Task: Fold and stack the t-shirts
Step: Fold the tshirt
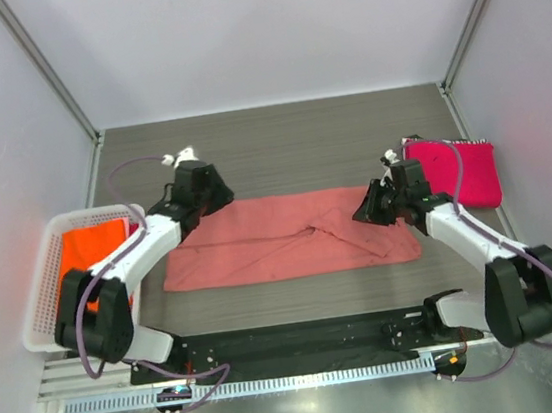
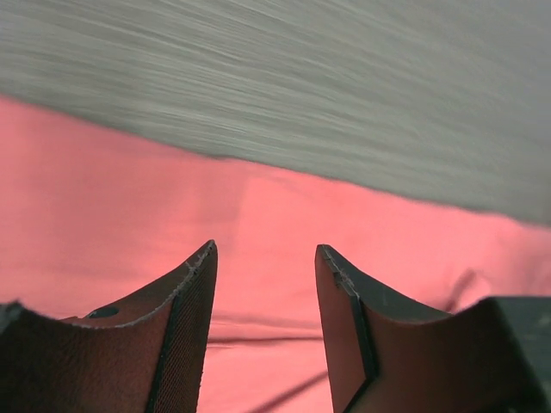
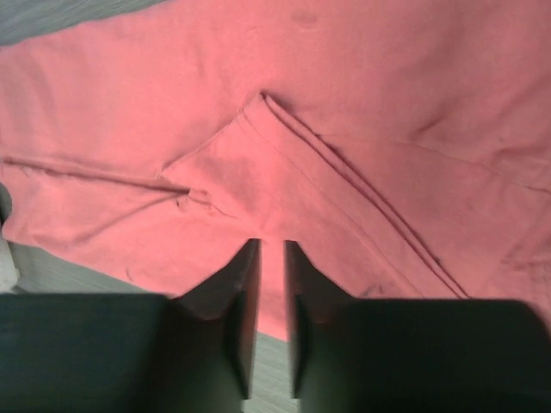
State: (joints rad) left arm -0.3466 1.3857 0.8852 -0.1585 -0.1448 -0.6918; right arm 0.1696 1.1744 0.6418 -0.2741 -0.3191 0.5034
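A salmon-pink t-shirt (image 1: 280, 238) lies flat as a long band across the middle of the table. It also shows in the left wrist view (image 2: 103, 198) and the right wrist view (image 3: 362, 103). My left gripper (image 1: 222, 197) (image 2: 265, 249) is open and empty over the shirt's far left edge. My right gripper (image 1: 361, 210) (image 3: 272, 243) hovers over the shirt's right part near a folded sleeve, its jaws a narrow gap apart with nothing between them. A folded magenta t-shirt (image 1: 459, 172) lies at the right. A bright orange t-shirt (image 1: 90, 251) lies in the basket.
A white lattice basket (image 1: 42, 286) stands at the table's left edge beside the left arm. Grey walls with metal posts close the table in on three sides. Bare wood-grain table (image 1: 289, 144) lies behind the pink shirt.
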